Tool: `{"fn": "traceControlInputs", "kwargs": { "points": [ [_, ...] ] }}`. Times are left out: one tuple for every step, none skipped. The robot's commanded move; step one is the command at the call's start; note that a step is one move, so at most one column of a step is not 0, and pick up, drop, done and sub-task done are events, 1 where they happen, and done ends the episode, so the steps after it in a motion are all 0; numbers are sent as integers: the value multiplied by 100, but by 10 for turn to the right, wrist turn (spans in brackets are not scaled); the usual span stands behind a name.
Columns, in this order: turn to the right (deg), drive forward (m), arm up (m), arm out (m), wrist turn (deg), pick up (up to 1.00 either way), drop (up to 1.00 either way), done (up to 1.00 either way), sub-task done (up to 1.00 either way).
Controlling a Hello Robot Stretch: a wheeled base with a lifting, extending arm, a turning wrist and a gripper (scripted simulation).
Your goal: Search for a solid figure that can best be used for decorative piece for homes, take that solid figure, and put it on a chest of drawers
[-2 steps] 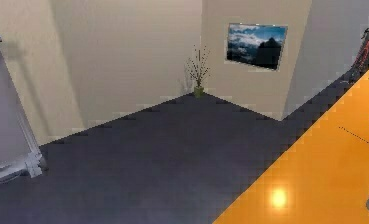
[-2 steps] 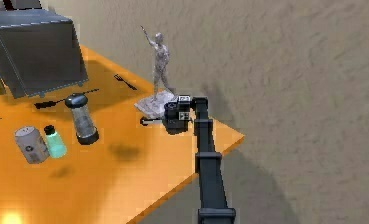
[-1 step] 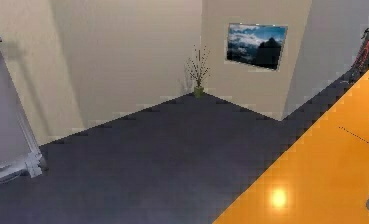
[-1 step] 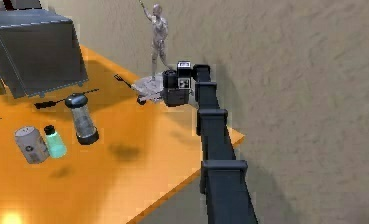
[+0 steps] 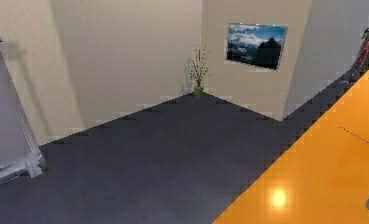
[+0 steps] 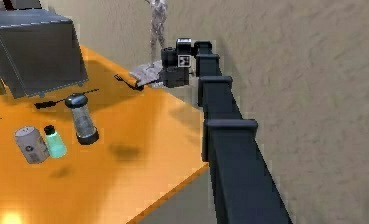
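orange table (image 6: 162, 120) carries the grey statue (image 6: 157, 25) upright at its far corner, where we judge it stiff, top-heavy and chippable (best taken low on the body), and the gripper (image 6: 170, 58) sits by that corner, though we cannot tell whether it holds anything.

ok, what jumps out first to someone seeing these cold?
The bright orange table spreads across the arm side view's left. At its far end stands a pale grey statue, with the dark arm reaching up toward it. In the forward view a framed picture hangs on the beige wall, upper right.
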Motion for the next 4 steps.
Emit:
{"fn": "traceControlInputs", "kwargs": {
  "points": [
    [0,0,0,0,-450,0,0,0,0],
    [0,0,0,0,-450,0,0,0,0],
    [0,0,0,0,-150,0,0,0,0],
    [0,0,0,-40,0,0,0,0,0]
  ]
}}
